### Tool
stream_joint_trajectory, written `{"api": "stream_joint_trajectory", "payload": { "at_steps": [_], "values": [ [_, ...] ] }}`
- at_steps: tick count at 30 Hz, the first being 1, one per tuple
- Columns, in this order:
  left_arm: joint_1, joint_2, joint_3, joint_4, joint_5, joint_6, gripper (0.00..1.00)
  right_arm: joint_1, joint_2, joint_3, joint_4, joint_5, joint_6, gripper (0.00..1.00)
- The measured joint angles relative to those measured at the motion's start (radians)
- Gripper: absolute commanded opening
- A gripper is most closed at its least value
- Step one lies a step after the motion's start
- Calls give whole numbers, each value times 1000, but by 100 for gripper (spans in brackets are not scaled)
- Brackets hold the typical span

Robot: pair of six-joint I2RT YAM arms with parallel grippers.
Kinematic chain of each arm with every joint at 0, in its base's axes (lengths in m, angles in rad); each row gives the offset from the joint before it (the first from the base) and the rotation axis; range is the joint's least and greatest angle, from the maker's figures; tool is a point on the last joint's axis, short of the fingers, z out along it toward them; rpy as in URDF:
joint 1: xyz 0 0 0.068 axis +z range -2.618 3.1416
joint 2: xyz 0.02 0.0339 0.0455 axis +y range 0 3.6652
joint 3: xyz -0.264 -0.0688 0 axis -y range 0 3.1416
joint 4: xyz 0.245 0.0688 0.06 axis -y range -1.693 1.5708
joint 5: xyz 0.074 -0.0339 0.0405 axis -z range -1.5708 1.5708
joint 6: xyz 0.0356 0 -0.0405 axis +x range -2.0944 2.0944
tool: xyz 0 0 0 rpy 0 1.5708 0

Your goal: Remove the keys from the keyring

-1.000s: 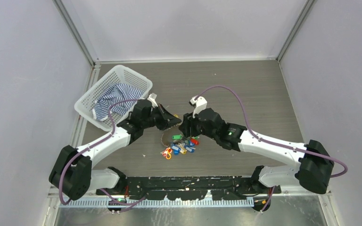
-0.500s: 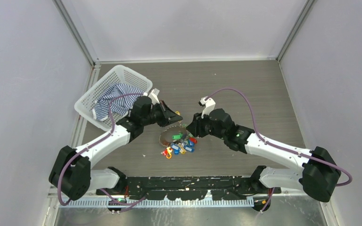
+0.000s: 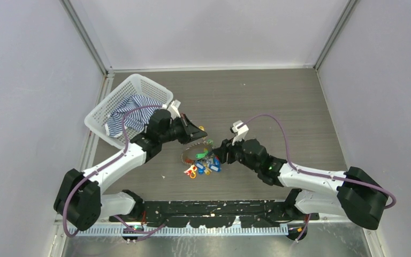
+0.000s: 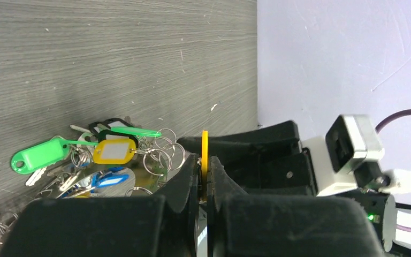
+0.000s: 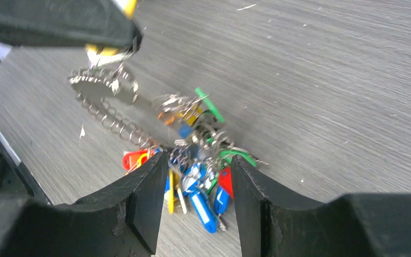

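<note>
The keys [image 3: 202, 163] lie in a bunch on the table, with blue, green, red and yellow tags. They are threaded on the keyring [image 3: 188, 155], a toothed metal ring whose far side is lifted. My left gripper [image 3: 198, 134] is shut on a thin yellow tag [image 4: 205, 144] at the ring's raised edge. The left wrist view shows the bunch [image 4: 104, 155] below it. My right gripper [image 3: 220, 153] is open. In the right wrist view its fingertips [image 5: 158, 171] straddle the keys [image 5: 198, 182]. The ring's coiled edge [image 5: 103, 119] runs up to the yellow tag [image 5: 107, 51].
A white basket [image 3: 97, 119] holding a striped cloth [image 3: 131, 112] stands at the back left, just behind my left arm. Grey walls close in the table on three sides. The right wrist's camera block [image 4: 353, 155] sits close to my left fingers.
My right gripper has moved nearer and lower, from beside the left gripper down to the bunch of keys. My left gripper rose slightly with the yellow tag, then held still.
</note>
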Motion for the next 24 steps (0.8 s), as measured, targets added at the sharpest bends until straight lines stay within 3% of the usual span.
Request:
{"api": "stream_joint_trajectory", "payload": {
  "at_steps": [11, 15, 24],
  "values": [
    [-7, -12, 0, 5, 32, 60, 1, 59, -27, -10, 109, -35, -124, 46],
    [-14, -13, 0, 6, 39, 80, 1, 53, -30, 10, 105, -92, -130, 37],
    [-21, -39, 0, 11, 57, 142, 0, -127, -10, 26, 213, -388, 24, 39]
  ]
}}
